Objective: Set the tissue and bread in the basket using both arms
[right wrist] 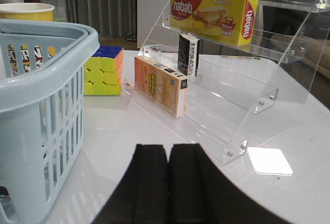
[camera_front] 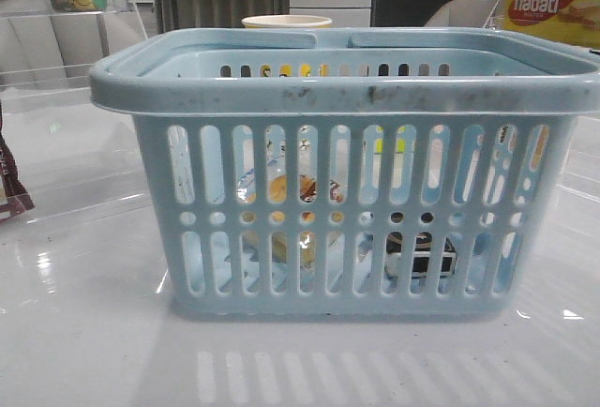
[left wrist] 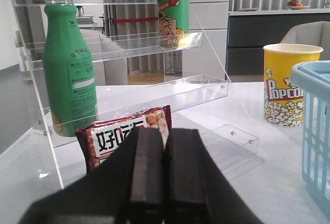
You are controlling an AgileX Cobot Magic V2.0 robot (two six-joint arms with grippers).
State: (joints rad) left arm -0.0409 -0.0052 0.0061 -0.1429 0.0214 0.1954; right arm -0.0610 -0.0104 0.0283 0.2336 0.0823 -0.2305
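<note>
The big blue basket (camera_front: 347,173) fills the middle of the front view, and its top is wide open. The white table (camera_front: 84,351) is bare along the bottom of the frame. A clear shelf (camera_front: 66,32) blocks the upper left, and a yellow box (camera_front: 548,4) sits at the upper right.

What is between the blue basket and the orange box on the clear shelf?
A Rubik's cube sits on the white table between the basket and the orange box. That shows in the right wrist view; the front view does not show it clearly.
</note>
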